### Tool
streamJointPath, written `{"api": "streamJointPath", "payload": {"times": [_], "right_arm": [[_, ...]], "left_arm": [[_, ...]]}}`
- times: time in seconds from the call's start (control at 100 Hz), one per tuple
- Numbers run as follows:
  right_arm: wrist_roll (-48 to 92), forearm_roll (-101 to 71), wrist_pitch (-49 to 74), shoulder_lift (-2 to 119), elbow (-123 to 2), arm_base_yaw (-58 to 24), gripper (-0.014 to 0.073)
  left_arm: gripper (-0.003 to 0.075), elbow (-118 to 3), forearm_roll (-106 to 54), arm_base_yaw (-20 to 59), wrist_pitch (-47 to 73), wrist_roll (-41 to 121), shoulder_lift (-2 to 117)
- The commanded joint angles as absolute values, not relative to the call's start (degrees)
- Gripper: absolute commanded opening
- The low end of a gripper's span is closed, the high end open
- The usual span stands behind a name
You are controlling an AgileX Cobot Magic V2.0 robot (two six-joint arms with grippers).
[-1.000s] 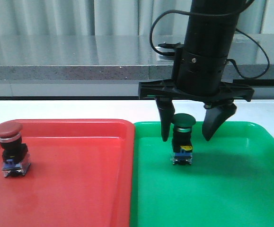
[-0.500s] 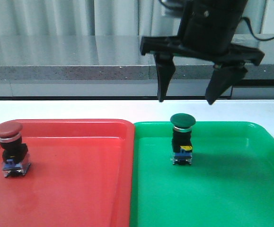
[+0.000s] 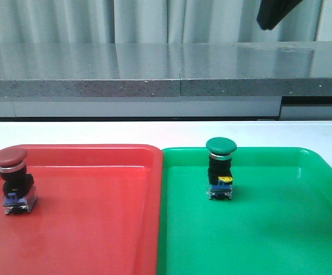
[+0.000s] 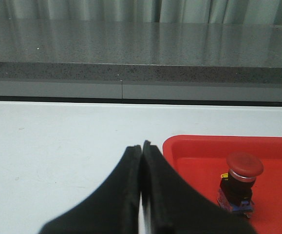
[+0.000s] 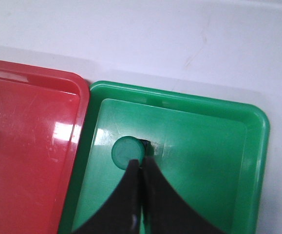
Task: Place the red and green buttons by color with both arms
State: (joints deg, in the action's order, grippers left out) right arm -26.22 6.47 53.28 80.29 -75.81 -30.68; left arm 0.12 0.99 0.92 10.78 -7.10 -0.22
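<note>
Both buttons placed: green button (image 3: 221, 168) upright near green tray (image 3: 303, 229) far-left corner. Right gripper (image 5: 140, 204) risen clear, fingers closed, empty; left gripper (image 4: 141, 195) closed, empty. Sorting looks complete.

No legible text, labels or nos. anywhere.

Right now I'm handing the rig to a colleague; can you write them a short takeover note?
Left gripper: shut, empty, over the white table beside the red tray.
Right gripper: shut, empty, high above the green tray.
Red button stands upright in the red tray; green button stands upright in the green tray.
Done: both sorted by color.
Left: nothing visible.
</note>
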Motion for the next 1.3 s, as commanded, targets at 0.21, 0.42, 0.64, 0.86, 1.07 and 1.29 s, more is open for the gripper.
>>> {"api": "streamJointPath", "payload": {"times": [0.21,0.42,0.64,0.86,1.07,1.29], "right_arm": [[-27.25,9.82,51.57,68.43,-70.84,-29.01,-0.0059],[-27.25,10.29,48.85,58.93,-63.48,-25.69,-0.0059],[-27.71,15.16,48.36,48.96,-56.11,-19.87,-0.0064],[-33.88,24.23,48.24,38.7,-49.37,-14.63,-0.0064],[-33.83,24.81,47.99,31.43,-43.88,-14.5,-0.0064],[-33.77,26.05,41.56,26.87,-38.62,-14.5,-0.0064]], "left_arm": [[-0.002,0.78,0.7,0.91,5.89,-7.18,-2.06],[-0.002,0.78,0.7,0.91,5.89,-7.18,-2.06],[-0.002,0.78,0.7,0.91,5.89,-7.18,-2.06],[-0.002,0.78,0.7,0.91,5.89,-7.18,-2.06],[-0.002,0.78,0.7,0.91,5.89,-7.18,-2.06],[-0.002,0.78,0.7,0.91,5.89,-7.18,-2.06]]}}
